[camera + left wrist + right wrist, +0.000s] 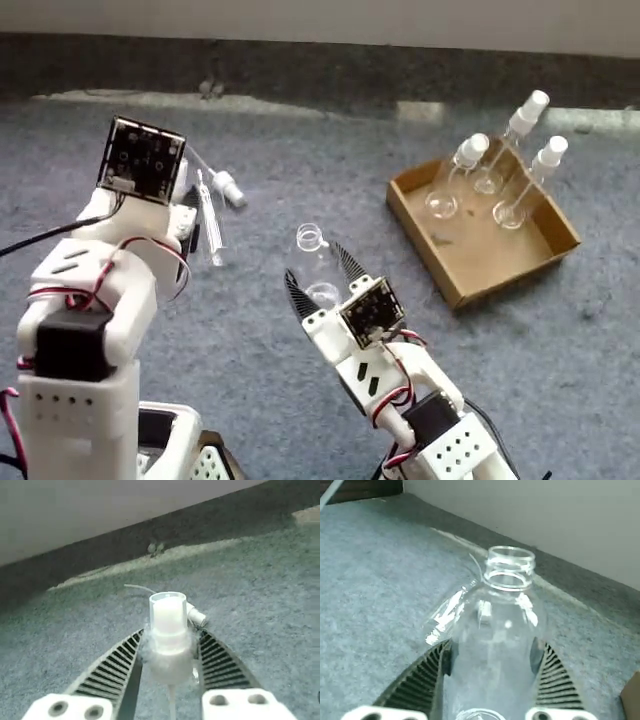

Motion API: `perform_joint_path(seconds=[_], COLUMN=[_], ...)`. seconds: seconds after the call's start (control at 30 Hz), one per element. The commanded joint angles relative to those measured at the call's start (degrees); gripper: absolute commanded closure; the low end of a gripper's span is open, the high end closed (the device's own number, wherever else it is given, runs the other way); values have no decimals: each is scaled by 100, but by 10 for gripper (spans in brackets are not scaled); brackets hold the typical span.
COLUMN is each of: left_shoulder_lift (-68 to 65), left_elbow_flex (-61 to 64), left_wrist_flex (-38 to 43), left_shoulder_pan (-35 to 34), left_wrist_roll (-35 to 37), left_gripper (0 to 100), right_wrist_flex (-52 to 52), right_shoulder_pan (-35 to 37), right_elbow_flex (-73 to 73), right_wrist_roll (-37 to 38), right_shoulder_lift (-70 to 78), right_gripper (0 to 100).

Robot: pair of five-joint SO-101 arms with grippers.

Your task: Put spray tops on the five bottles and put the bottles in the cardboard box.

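Both grippers loaded up
We saw the left gripper [170,636] clamped on a spray top [169,622], thin tube and all, and the right gripper [494,652] squeezing an uncapped clear bottle [496,605] near the middle of the grey surface [300,150]. Three capped bottles [490,170] sat in the cardboard box [480,262], well apart from both, on the right arm's side.

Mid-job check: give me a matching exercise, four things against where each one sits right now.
Things:
1. open bottle
2. spray top with clear cap
3. loose spray top
4. three capped bottles

Places:
A. in the cardboard box
B. gripped in the left tool
C. lying on the carpet
D. gripped in the right tool

Pairs: 1-D, 2-B, 3-C, 4-A.
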State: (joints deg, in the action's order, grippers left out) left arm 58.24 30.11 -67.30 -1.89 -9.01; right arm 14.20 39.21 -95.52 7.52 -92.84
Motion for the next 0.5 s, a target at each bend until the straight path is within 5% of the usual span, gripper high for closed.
perform_joint_path(seconds=[0.0,0.1,0.3,0.47], left_shoulder_lift=[690,927,971,971], left_elbow_flex=[-127,-119,-119,-57], left_wrist_flex=[536,1064,2004,3534], left_shoulder_pan=[716,980,1156,1165], left_wrist_roll=[79,193,1697,2488], left_gripper=[995,995,995,995], right_wrist_flex=[-541,-840,-822,-629], right_shoulder_pan=[84,84,66,57], right_elbow_flex=[-400,-778,-971,-971], right_wrist_roll=[35,35,26,18], right_shoulder_lift=[-92,-92,-92,-92], right_gripper=[874,874,874,874])
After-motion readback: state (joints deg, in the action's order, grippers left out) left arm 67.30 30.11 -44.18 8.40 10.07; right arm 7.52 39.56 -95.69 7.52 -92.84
